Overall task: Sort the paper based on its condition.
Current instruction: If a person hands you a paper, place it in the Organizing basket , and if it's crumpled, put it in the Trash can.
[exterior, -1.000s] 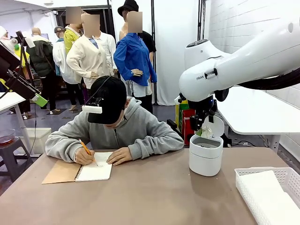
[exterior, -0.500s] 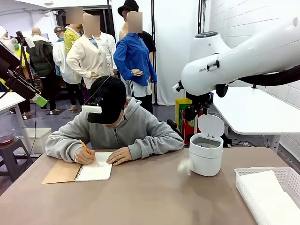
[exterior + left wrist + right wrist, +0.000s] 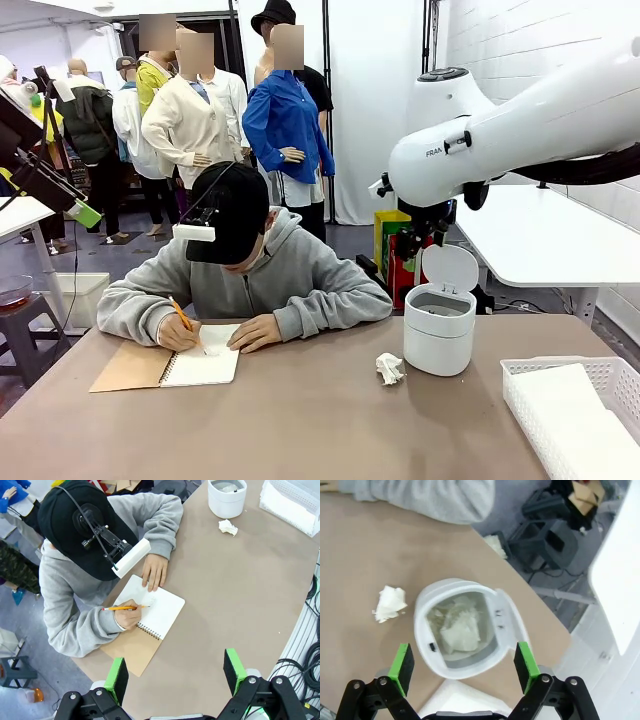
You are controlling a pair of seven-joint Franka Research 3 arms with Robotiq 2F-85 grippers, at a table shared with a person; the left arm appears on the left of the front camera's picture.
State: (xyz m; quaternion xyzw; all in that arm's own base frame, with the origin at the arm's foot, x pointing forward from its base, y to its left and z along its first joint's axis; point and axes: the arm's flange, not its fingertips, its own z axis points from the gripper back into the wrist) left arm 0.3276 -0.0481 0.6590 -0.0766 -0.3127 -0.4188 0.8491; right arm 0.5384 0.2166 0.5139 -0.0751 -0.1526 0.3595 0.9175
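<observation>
One table [image 3: 320, 430] carries one white bin [image 3: 438, 335], one white lattice basket [image 3: 520, 392], one spiral notebook [image 3: 205, 366] and one crumpled paper wad [image 3: 389, 368] lying loose. More crumpled paper [image 3: 456, 626] sits inside the bin (how many wads cannot be told), and the flat sheets [image 3: 572, 418] in the basket form one stack, too close to count. One person [image 3: 250, 280] sits with one pencil [image 3: 182, 317]. There are two grippers, the left gripper [image 3: 175, 665] and the right gripper [image 3: 463, 655], with two green pads [image 3: 118, 677] each.

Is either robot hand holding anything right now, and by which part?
Nothing held. The left hand and right hand are both open and empty; the crumpled paper lies on the table beside the bin.
</observation>
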